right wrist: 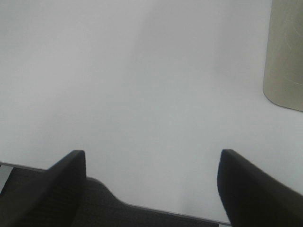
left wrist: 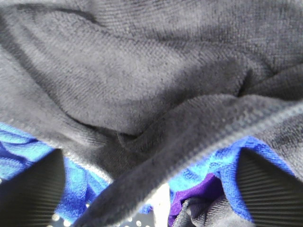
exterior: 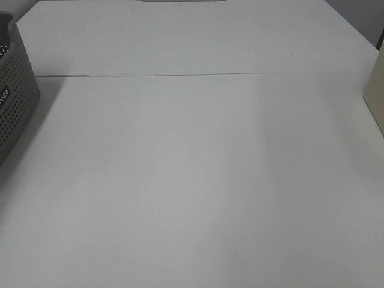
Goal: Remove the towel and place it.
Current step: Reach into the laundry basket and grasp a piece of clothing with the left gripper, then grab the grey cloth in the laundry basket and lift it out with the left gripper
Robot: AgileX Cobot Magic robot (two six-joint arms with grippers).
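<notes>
White counter (exterior: 192,180) lies bare from above, basket (exterior: 15,96) at far left. Left wrist: towel (left wrist: 142,85) fills the frame over blue cloth (left wrist: 19,151), my left fingers (left wrist: 28,194) wide astride its hem, poised to pinch. Right wrist: right fingers (right wrist: 47,189) gape empty, waiting.

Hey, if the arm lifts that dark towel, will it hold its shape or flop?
Likely flops: the towel lies in soft folds. Its fuzzy terry probably grips well, not slippery. It may drag the blue cloth underneath.
</notes>
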